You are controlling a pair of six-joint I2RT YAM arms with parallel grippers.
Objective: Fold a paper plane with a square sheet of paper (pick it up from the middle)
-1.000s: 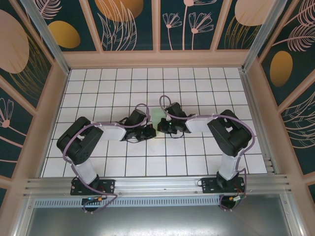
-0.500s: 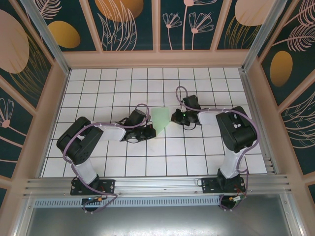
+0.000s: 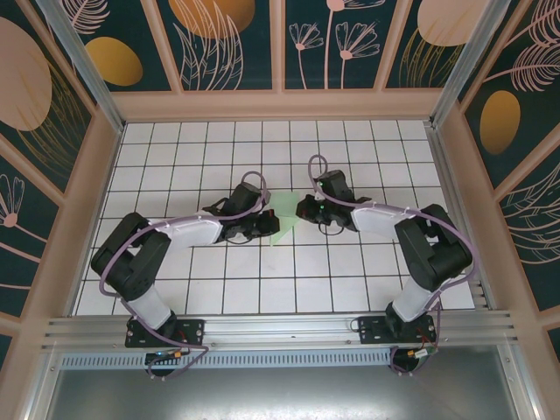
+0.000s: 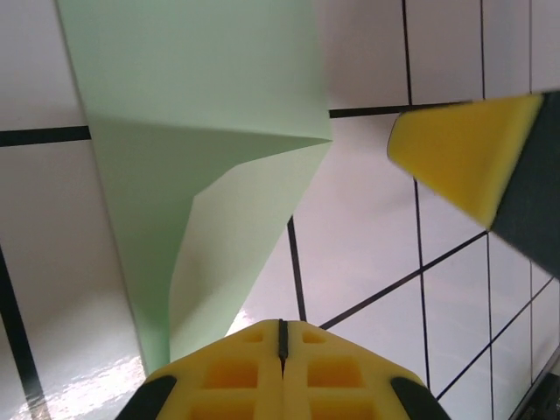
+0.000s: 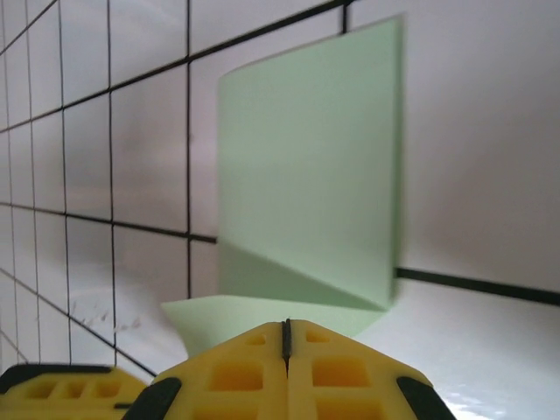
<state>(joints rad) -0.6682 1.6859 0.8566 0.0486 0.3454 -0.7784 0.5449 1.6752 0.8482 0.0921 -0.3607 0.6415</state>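
Observation:
The square sheet of paper (image 3: 283, 218) is pale mint green, creased and partly folded, and lies on the white grid table between the two grippers. In the left wrist view the paper (image 4: 201, 140) shows a diagonal crease, with one flap running down beside my left gripper (image 4: 282, 325), which is shut with nothing between its fingers. In the right wrist view one flap of the paper (image 5: 311, 175) stands up while another lies flat in front of my shut right gripper (image 5: 286, 325). From above, the left gripper (image 3: 262, 226) and right gripper (image 3: 303, 210) sit at opposite edges of the paper.
The white gridded table (image 3: 262, 289) is walled by patterned panels on three sides, with a metal rail (image 3: 280, 328) along the near edge. The right gripper's yellow finger (image 4: 464, 157) shows in the left wrist view; the left gripper's finger (image 5: 70, 385) shows in the right wrist view.
The right gripper pulled away to the right, uncovering the paper, then came back to its right edge. The left gripper shifted slightly farther up the table, its arm stretching out.

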